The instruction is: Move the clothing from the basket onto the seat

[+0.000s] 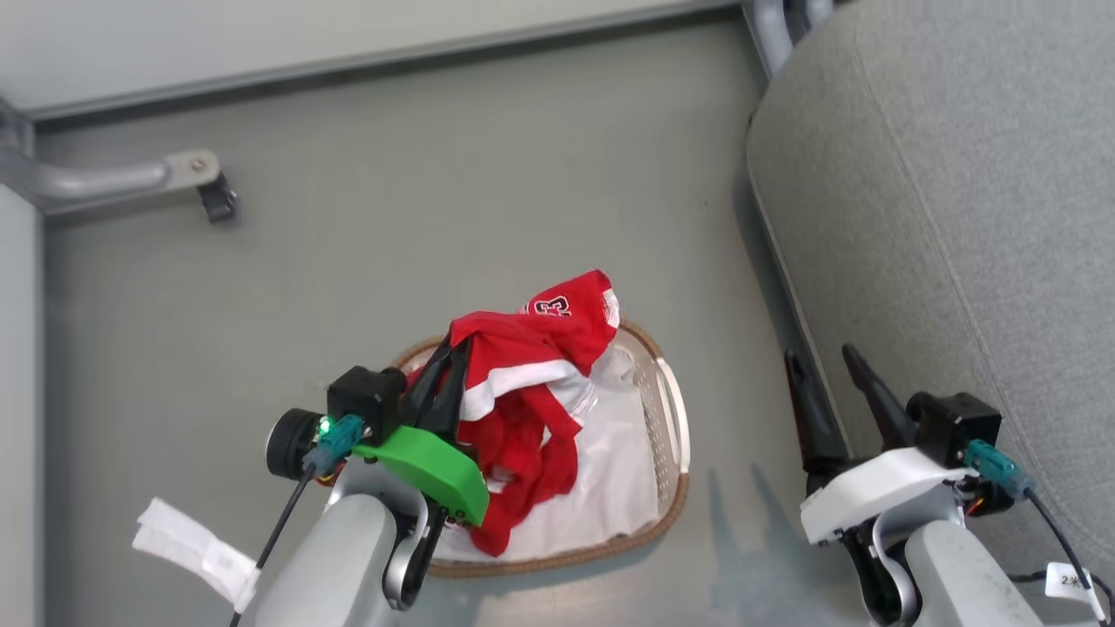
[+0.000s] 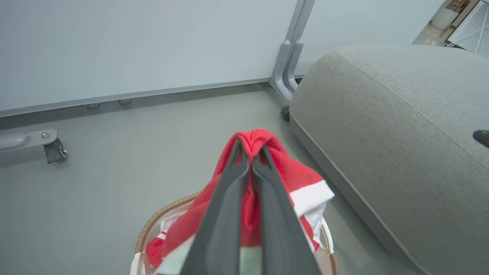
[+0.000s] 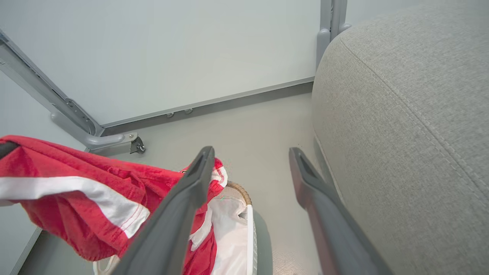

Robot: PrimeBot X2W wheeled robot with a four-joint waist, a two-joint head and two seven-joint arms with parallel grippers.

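The floor (image 1: 435, 218) is extending across the scene as a plain grey surface, with a pale wall panel (image 1: 261, 35) running along its far edge.

The seat (image 1: 958, 218) is occupying the right side of the scene. Its light grey woven cover is showing a seam line along the rounded left edge. No clothing is lying on it.

The basket (image 1: 566, 564) is standing on the floor to the left of the seat and apart from it. Its brown woven rim is facing up, and the white liner (image 1: 610, 470) is lying exposed in the right half.

The clothing (image 1: 523, 348) is hanging above the basket. The upper red folds, with a white stripe and a number print, are draping over the left gripper's fingers. The lower red folds are trailing down onto the liner at the near left of the basket. Whether one or both garments are being lifted cannot be determined.

The left gripper (image 1: 460, 348) is positioned over the left part of the basket. In the left wrist view, its jaws are pressing narrowly together on a red fold of the clothing (image 2: 301, 175).

The right gripper (image 1: 820, 353) is hovering between the basket and the seat, near the seat's left edge. Its jaws are standing wide apart and holding nothing.

A metal foot (image 1: 200, 178) is resting on the floor at the far left.
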